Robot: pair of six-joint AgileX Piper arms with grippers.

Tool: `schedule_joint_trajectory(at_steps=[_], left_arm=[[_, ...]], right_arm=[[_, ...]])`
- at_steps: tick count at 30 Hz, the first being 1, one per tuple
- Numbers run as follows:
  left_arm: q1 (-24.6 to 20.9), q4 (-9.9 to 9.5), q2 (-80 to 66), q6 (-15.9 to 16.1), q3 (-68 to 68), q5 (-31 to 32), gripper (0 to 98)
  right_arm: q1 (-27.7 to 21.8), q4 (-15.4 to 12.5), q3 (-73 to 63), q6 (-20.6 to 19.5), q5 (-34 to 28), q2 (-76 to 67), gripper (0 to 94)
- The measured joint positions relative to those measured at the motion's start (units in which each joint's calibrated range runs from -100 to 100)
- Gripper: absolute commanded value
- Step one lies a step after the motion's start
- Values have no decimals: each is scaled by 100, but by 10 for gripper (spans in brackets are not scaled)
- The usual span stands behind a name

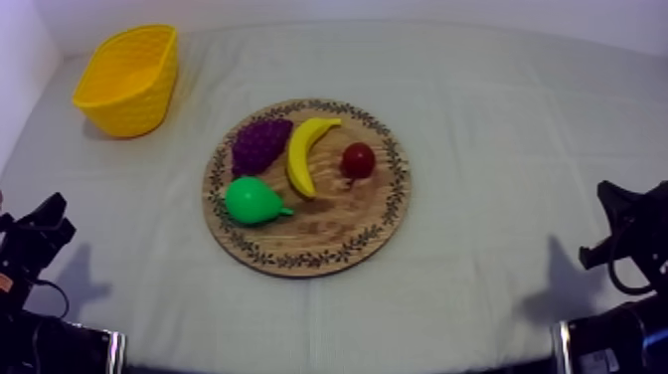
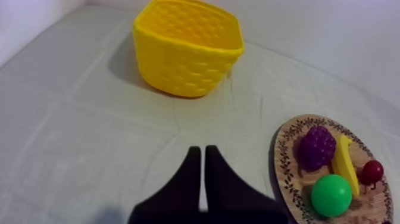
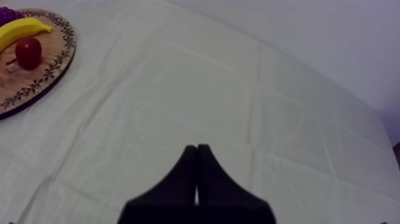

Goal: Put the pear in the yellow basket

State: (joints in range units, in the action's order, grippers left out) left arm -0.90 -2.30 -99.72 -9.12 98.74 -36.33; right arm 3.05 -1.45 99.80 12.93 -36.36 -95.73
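Pear (image 1: 253, 200): green, lying on its side on the wooden board (image 1: 333, 242), in the board's near-left part as the top view sees it. Its narrow stem end points toward the board's middle. No gripper touches it; it is not yet in the basket.

Neighbours on the board: the bunch of grapes (image 1: 259, 144), purple, sits just behind the pear. The banana (image 1: 303, 154), yellow, lies just beside the grapes, its lower end near the pear's stem end; whether the two touch cannot be told. The small red fruit (image 1: 358, 159) sits on the banana's other side, slightly apart from it. The board is round with a patterned rim and rests flat near the middle of the cloth (image 1: 497, 119).

Yellow basket (image 1: 129, 80): upright at the far left corner of the table, mouth up, well apart from the board.

Left gripper (image 2: 202, 149): fingers pressed together into a narrow wedge, nothing between them. It hangs over bare cloth, with the basket ahead of it and the board off to one side.

Right gripper (image 3: 196, 146): fingers likewise together, gripping nothing, over bare cloth well apart from the board's red-fruit side.
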Motion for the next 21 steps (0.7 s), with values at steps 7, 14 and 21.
schedule_joint_trajectory(at_steps=[7, 14, 21], left_arm=[[0, 0, 0, -2, 0, 0, 0], [0, 0, 0, -8, 0, 0, 0], [0, 0, 0, 72, 0, 0, 0]], right_arm=[[0, 0, 0, 0, 0, 0, 4], [0, 0, 0, 0, 0, 0, 4], [0, 0, 0, 0, 0, 0, 4]])
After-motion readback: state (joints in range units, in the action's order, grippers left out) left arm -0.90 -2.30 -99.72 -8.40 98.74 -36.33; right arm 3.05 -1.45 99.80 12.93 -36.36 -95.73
